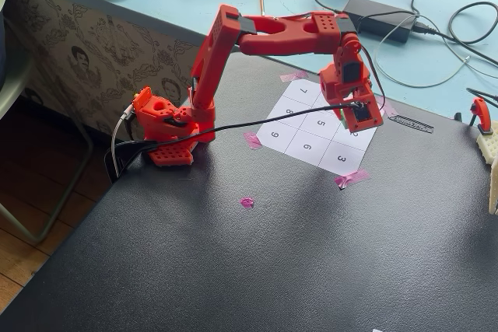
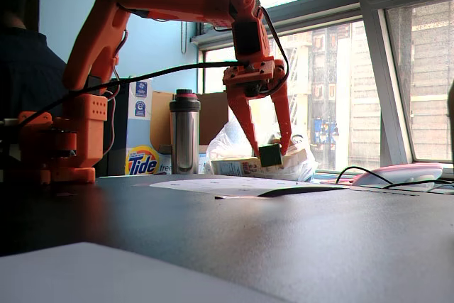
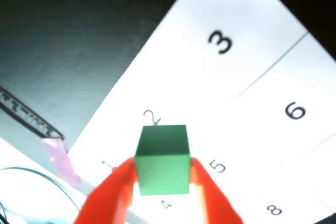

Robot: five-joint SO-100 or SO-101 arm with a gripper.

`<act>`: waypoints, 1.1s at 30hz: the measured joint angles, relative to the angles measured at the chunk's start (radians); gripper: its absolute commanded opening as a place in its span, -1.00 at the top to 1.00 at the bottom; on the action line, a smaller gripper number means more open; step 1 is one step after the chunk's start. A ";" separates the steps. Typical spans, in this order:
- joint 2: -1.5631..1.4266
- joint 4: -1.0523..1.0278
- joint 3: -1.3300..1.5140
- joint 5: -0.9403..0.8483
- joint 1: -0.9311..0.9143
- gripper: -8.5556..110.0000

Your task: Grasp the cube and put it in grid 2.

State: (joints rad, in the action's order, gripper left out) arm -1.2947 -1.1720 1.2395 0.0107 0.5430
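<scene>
You are carrying the cube [image 3: 163, 158] above the sheet [image 1: 307, 145], and the gripper [image 3: 164, 174] is clamped on it, one red finger [image 3: 118, 182] pressing each side face while the top and front faces are showing in the wrist view. Holding it by opposite flat faces is likely keeping it square and steady for a straight drop. In a fixed view the cube [image 2: 270, 155] is hanging clear of the sheet [image 2: 234, 185], with daylight between the two, so it is not yet set down. In the wrist view the cube is sitting just below the printed 2 [image 3: 150, 117], partly over that cell, with the 5 just to its right and the 3 well above it; judging from that, you are lining it up over grid 2 and lowering is what remains. The sheet itself is pinned to the mat [image 1: 233, 270] by pink tape [image 1: 352, 179] at its corners, probably so that it is not sliding under the arm. The cube is looking plain green, matte and sharp-edged, small enough to fit inside one cell. From the side it is appearing dark against the bright window.
</scene>
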 measured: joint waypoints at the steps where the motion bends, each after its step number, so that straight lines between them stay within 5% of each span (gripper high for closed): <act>1: 0.000 0.012 0.017 0.000 -0.015 0.85; 7: 0.000 0.040 0.049 -0.011 -0.041 0.82; 11: 0.000 0.043 0.058 -0.025 -0.051 0.50; 33: -0.106 0.026 0.071 -0.026 -0.066 0.46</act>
State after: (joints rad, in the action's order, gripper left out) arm -1.4005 -1.1459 1.3100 -0.0153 0.4771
